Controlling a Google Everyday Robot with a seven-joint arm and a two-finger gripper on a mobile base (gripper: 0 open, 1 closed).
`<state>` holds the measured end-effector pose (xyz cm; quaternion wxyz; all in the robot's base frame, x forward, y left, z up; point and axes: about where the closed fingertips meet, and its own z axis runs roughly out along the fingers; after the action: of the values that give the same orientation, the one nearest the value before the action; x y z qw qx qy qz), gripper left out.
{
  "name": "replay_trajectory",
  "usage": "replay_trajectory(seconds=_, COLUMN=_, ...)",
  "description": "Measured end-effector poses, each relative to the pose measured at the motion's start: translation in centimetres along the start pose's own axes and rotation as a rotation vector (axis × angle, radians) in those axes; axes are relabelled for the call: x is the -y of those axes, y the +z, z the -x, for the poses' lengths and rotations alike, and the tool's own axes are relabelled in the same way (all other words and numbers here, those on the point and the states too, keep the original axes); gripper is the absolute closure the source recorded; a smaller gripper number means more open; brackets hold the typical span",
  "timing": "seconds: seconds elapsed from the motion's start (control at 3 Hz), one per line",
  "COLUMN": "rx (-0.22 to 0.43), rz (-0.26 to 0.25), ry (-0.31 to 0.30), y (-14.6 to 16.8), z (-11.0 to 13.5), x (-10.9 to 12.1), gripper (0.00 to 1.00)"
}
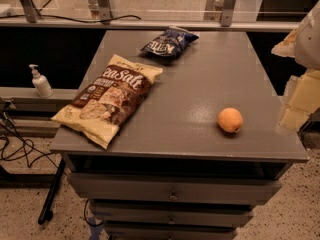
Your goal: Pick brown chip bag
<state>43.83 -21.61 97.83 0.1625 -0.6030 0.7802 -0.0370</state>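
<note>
The brown chip bag (110,99) lies flat on the left part of the grey cabinet top (200,84), cream-yellow with a dark brown centre panel and white "Sea Salt" lettering. Its lower corner reaches the cabinet's left front edge. My gripper (298,104) shows as pale yellow parts at the right edge of the view, beside the cabinet's right side and far from the bag, with nothing seen in it.
A smaller dark blue chip bag (168,42) lies at the back of the top. An orange (230,120) sits near the front right. A white pump bottle (40,82) stands on a ledge to the left. Drawers (172,190) are below, cables (15,144) on the floor at left.
</note>
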Motion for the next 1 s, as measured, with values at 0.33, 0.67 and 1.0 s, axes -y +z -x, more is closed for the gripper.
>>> replay_trajectory(seconds=0.33, rx=0.0, rz=0.0, ry=0.0, y=0.0, z=0.0, x=0.0, gripper=0.0)
replay_trajectory(seconds=0.67, rx=0.01, rz=-0.012, ry=-0.014, y=0.0, z=0.5, x=0.1, gripper=0.0)
replay_trajectory(seconds=1.0, rx=0.122, rz=-0.005, ry=-0.053, y=1.6, z=3.6, x=0.6, gripper=0.0)
